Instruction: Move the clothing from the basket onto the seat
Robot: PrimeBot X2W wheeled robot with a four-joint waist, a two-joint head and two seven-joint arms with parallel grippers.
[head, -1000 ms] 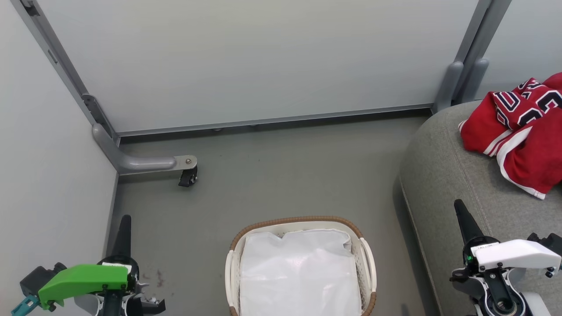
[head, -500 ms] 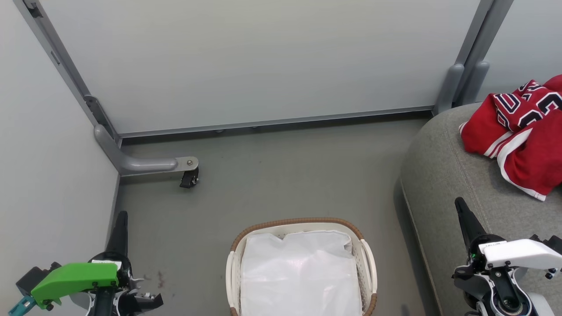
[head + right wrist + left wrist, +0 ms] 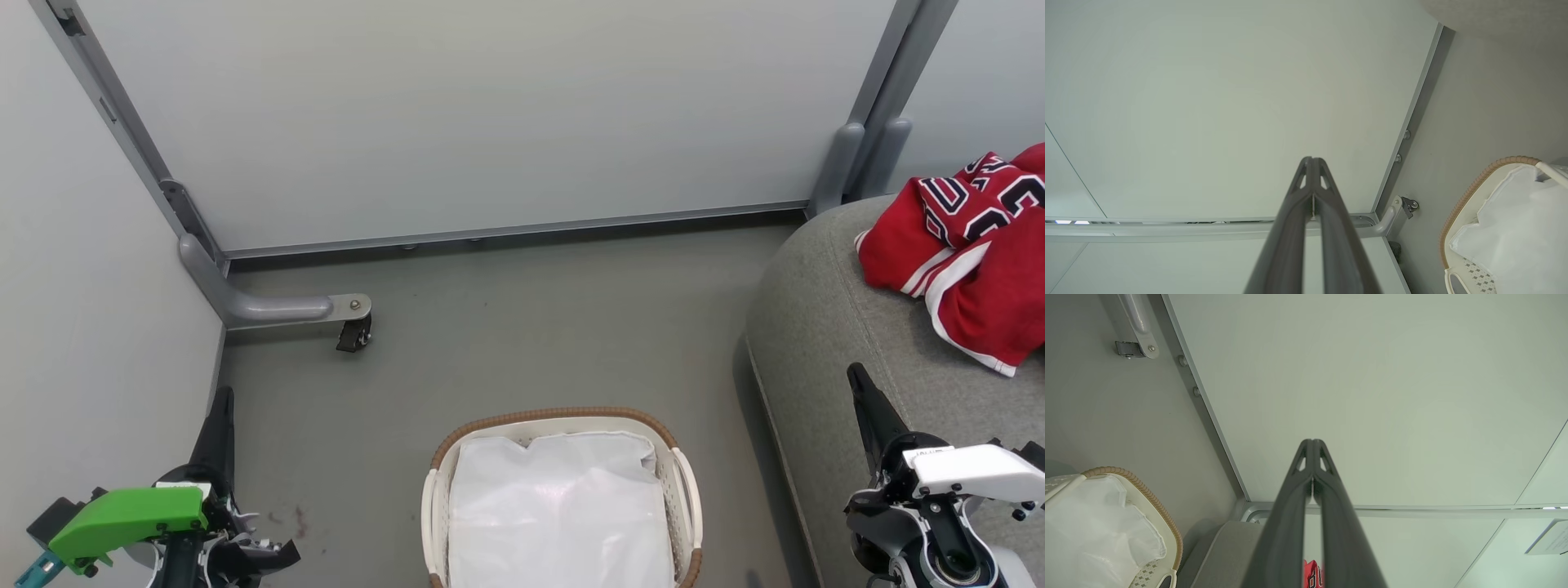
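Your clothing (image 3: 971,253), both red pieces, lies heaped on the seat (image 3: 824,327), to the right of the basket (image 3: 555,415) and further off, so the load is already where it belongs. The basket holds its white liner (image 3: 555,506) and no red cloth that I can see. That would be why your left claw (image 3: 220,408), left of the basket, and right claw (image 3: 861,388), right of it above the seat's near edge, are both pinched fully shut on nothing, parked clear of the basket
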